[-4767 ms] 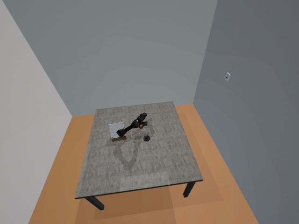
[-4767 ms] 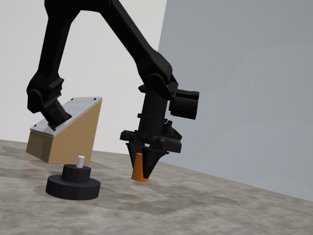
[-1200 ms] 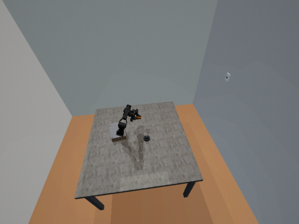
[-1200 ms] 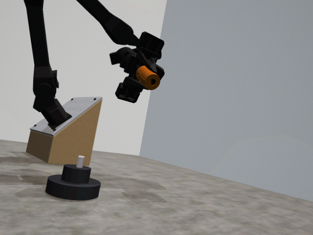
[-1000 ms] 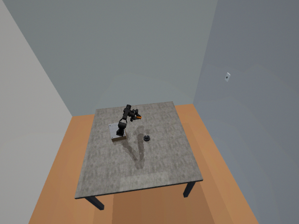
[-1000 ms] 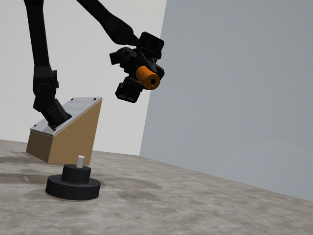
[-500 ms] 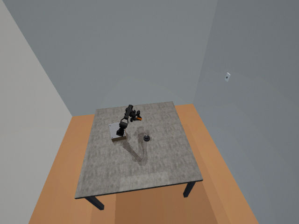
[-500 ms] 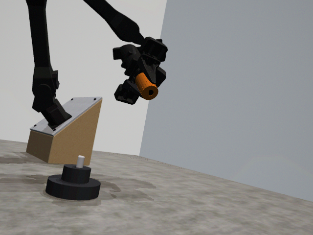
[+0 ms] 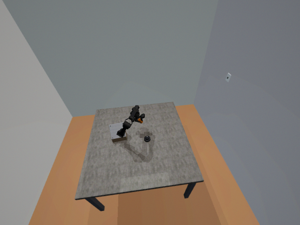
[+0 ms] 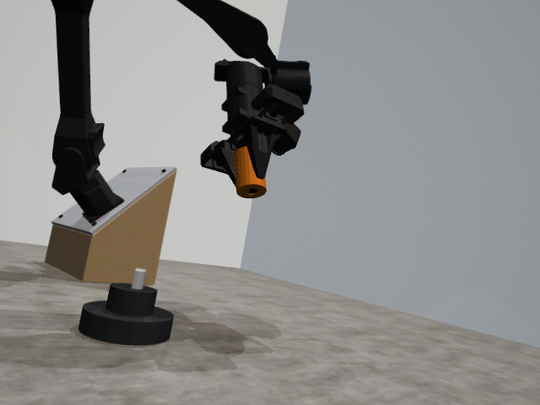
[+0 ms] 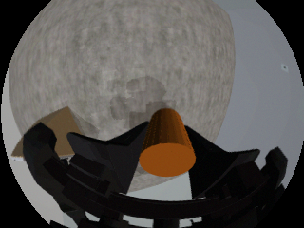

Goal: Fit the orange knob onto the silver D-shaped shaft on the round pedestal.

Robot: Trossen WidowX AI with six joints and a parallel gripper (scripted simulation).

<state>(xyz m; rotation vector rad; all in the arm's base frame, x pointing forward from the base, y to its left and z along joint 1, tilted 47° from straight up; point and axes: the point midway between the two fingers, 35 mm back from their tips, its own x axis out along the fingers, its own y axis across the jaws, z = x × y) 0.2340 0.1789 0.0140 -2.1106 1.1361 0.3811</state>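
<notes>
The orange knob (image 9: 140, 120) (image 10: 244, 167) (image 11: 167, 130) is held high above the table, tilted slightly, its holed end facing down in the exterior view. My gripper (image 10: 249, 170) (image 11: 165, 126) is shut on the knob, one finger on each side. The hole shows as a dark opening, but its flat side is hard to make out. The round black pedestal (image 9: 146, 138) (image 10: 126, 326) stands on the table, lower and to the left of the knob in the exterior view. The silver shaft (image 10: 138, 278) stands upright on it; its flat side cannot be told. The pedestal is not visible in the wrist view.
The arm's wedge-shaped base block (image 9: 118, 139) (image 10: 124, 251) (image 11: 59, 125), with a pale top plate, stands behind the pedestal in the exterior view. The grey table (image 9: 106, 169) (image 10: 348, 348) (image 11: 166, 47) carries the arm's shadows. A wall outlet (image 9: 228, 77) is far off to the right.
</notes>
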